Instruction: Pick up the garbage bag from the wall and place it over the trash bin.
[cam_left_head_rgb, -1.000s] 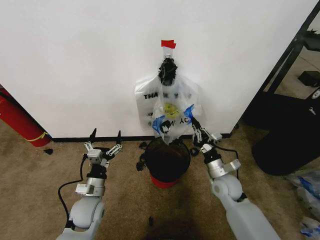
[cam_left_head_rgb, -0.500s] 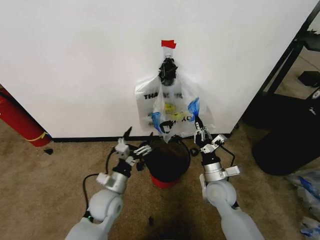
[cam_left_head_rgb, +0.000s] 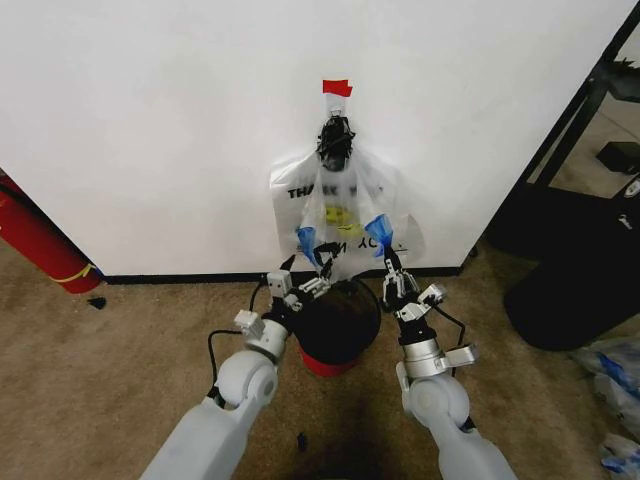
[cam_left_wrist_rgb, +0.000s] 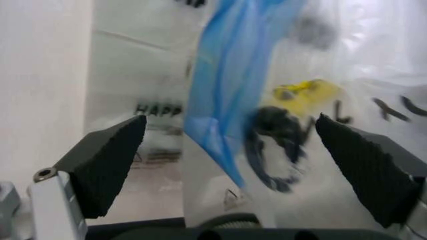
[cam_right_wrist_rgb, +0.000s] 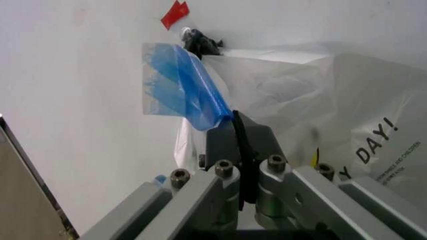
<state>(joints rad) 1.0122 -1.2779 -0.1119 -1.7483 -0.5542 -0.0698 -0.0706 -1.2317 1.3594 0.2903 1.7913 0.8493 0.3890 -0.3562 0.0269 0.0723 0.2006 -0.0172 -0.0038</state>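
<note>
Two bags hang from one black hook (cam_left_head_rgb: 335, 140) on the white wall (cam_left_head_rgb: 150, 120), under a single scrap of red tape (cam_left_head_rgb: 336, 88). The front one is the garbage bag (cam_left_head_rgb: 341, 222), thin and wrinkly, with two blue patches; behind it hangs the smooth white THANK YOU bag (cam_left_head_rgb: 292, 212).

My right claw (cam_left_head_rgb: 389, 262) is pinched shut on the garbage bag's right blue patch; in the right wrist view the two pads meet flat with the blue film (cam_right_wrist_rgb: 180, 92) rising out from between them. The bag hangs from the hook, above the bin.

My left claw (cam_left_head_rgb: 303, 275) is spread wide at the bag's lower left, just below the left blue patch. In the left wrist view its two black fingertips (cam_left_wrist_rgb: 110, 162) stand well apart, with the blue strip (cam_left_wrist_rgb: 223, 107) and the smiley between them, neither pad touching the plastic that I can see.

One trash bin (cam_left_head_rgb: 338, 322), black with a red base, stands on the carpet (cam_left_head_rgb: 100, 380) directly beneath the bags, between my two arms. One red fire extinguisher (cam_left_head_rgb: 35, 242) leans by the wall far to my left.
</note>
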